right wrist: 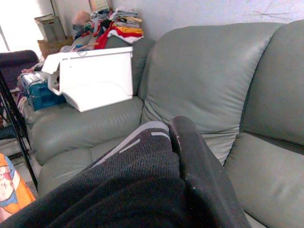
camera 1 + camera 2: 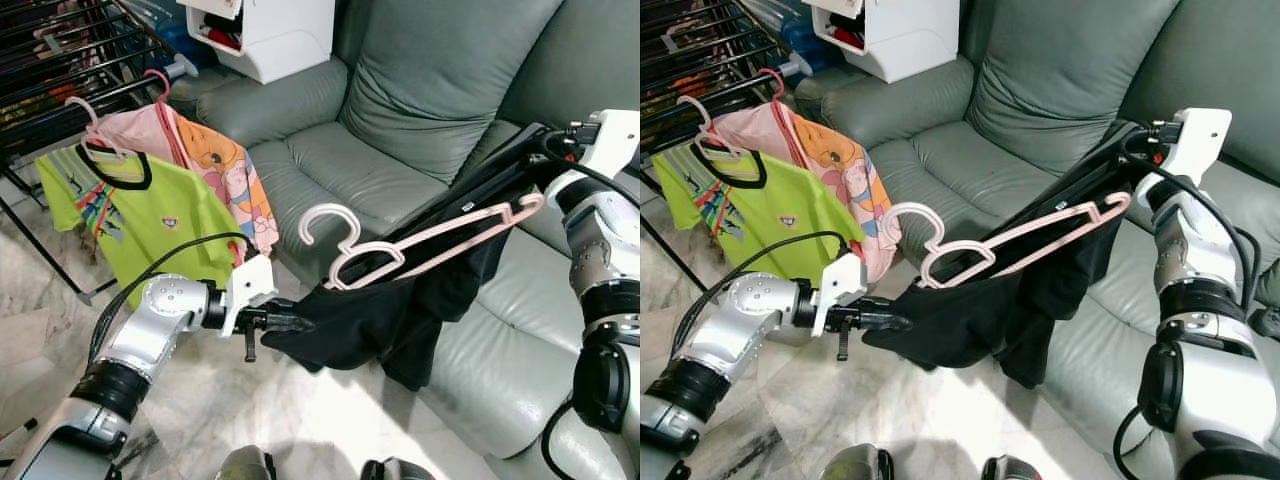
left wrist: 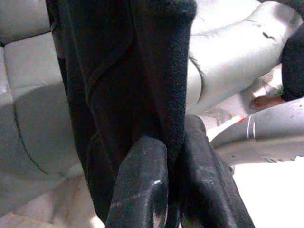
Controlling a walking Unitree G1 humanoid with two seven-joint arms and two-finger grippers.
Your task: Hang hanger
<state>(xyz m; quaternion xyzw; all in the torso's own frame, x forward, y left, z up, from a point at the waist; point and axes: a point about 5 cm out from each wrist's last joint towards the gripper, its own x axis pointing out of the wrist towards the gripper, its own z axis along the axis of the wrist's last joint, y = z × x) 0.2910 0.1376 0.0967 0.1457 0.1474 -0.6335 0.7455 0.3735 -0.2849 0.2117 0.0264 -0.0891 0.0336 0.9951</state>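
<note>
A pink hanger (image 2: 420, 243) carrying a black garment (image 2: 400, 300) hangs stretched above the front edge of the grey sofa (image 2: 420, 90). The left end effector (image 2: 285, 322) is clamped on the garment near the hanger's hook end; the right end effector (image 2: 1130, 140) pinches its upper end. Further tension could slide the hanger free before reaching the drying rack (image 2: 70, 60).

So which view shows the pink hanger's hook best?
The left eye view: the hanger lies tilted across the black garment with its hook free and whole. The right eye view shows the same, nearly as well. Both wrist views show dark fabric and sofa.
</note>
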